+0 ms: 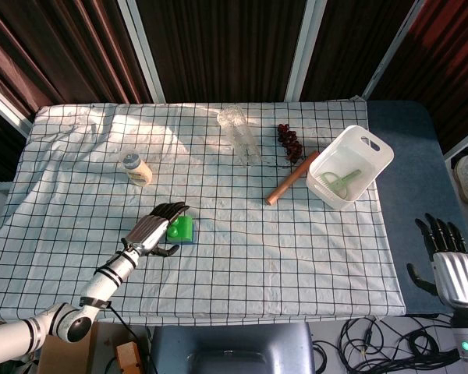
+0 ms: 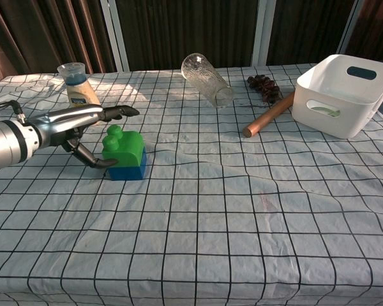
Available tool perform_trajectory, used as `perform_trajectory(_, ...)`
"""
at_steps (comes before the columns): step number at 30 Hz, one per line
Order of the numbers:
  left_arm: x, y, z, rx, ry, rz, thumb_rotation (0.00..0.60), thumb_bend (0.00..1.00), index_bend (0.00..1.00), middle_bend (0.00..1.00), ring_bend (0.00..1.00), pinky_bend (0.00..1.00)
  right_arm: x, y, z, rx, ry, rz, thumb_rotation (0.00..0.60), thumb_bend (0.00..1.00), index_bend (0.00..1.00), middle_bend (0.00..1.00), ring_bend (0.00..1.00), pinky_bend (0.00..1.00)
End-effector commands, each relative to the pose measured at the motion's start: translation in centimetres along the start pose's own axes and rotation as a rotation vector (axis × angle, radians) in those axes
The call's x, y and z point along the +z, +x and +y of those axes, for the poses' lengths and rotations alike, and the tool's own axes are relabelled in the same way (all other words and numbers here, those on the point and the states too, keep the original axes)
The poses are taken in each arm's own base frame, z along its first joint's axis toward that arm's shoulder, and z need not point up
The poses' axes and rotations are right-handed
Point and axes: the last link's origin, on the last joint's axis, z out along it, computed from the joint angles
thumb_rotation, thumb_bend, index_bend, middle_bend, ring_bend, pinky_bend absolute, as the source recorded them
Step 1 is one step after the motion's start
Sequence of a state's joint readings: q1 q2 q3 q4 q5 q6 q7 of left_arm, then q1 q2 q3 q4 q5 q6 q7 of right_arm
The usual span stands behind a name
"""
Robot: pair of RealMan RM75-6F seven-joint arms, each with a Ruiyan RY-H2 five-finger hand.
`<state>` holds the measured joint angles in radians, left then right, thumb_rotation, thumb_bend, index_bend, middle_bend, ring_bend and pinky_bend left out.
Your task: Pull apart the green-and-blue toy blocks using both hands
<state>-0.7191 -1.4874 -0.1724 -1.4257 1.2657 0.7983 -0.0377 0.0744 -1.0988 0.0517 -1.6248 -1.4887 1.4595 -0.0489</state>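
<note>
The toy blocks (image 1: 182, 229) (image 2: 125, 154) lie on the checked cloth, a green block stacked on a blue one, still joined. My left hand (image 1: 154, 227) (image 2: 76, 127) is at their left side with fingers stretched out behind them and the thumb in front of their near side; it does not grip them. My right hand (image 1: 448, 257) hangs open off the table's right edge, fingers spread, far from the blocks. The chest view does not show it.
A small lidded jar (image 1: 136, 167) (image 2: 78, 83) stands behind the blocks. A clear glass (image 1: 240, 135) (image 2: 207, 79) lies on its side, with grapes (image 1: 289, 143), a wooden rod (image 1: 292, 178) and a white basket (image 1: 349, 166) (image 2: 345, 92) to the right.
</note>
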Motion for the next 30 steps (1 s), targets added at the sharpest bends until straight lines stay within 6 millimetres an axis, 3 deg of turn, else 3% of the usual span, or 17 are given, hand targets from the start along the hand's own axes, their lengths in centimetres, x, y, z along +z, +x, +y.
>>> perform_trajectory(1, 0.1, -0.2, 0.0, 0.009, 0.011, -0.009, 0.6, 0.33, 0.0, 0.0, 0.0, 0.07, -0.1, 0.0, 0.0, 0.001, 0.002, -0.002, 0.6, 0.28, 0.0, 0.0, 0.0, 0.0)
perform_trajectory(8, 0.8, -0.7, 0.2, 0.021, 0.018, -0.002, 0.6, 0.33, 0.01, 0.0, 0.02, 0.14, -0.1, 0.0, 0.0, 0.001, 0.003, -0.004, 0.6, 0.28, 0.0, 0.0, 0.0, 0.0)
perform_trajectory(11, 1.0, -0.9, 0.4, 0.023, 0.016, 0.002, 0.6, 0.33, 0.07, 0.05, 0.07, 0.19, -0.1, 0.1, 0.0, 0.002, 0.005, -0.003, 0.6, 0.28, 0.0, 0.0, 0.0, 0.0)
perform_trajectory(21, 1.8, -1.2, 0.5, 0.025, 0.037, 0.044, 0.6, 0.35, 0.36, 0.33, 0.32, 0.43, -0.2, 0.2, 0.1, 0.008, 0.003, 0.004, 0.6, 0.28, 0.0, 0.0, 0.0, 0.0)
perform_trajectory(27, 1.2, -0.5, 0.6, 0.038, 0.048, 0.157, 0.6, 0.49, 0.56, 0.55, 0.53, 0.66, -0.2, 0.2, 0.1, 0.012, 0.008, 0.002, 0.6, 0.28, 0.0, 0.0, 0.0, 0.0)
perform_trajectory(30, -0.1, 0.4, 0.9, -0.004, 0.039, 0.275, 0.6, 0.59, 0.64, 0.63, 0.6, 0.74, -0.1, 0.3, 0.0, 0.023, 0.031, 0.006, 0.6, 0.28, 0.0, 0.0, 0.0, 0.0)
